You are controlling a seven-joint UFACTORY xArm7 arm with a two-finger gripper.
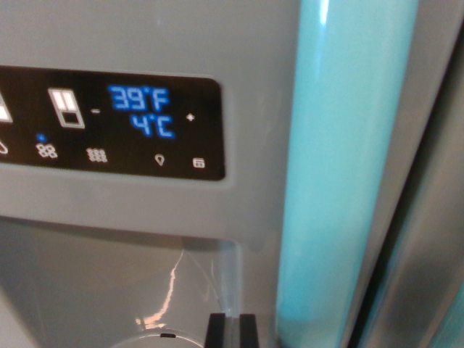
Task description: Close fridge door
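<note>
end effector [232,330]: clenched, empty | fridge door [145,210]: panel [109,123] reads 39°F, 4°C | handle [341,174]: wrist view's right

The grey fridge door [145,36] filled most of the wrist view. Set flush in its face toward the left edge was a black control panel [109,123] with blue digits reading 39°F and 4°C. Below it opened a dispenser recess [109,283]. A turquoise handle [341,174] ran vertically along the door's right edge.
</note>
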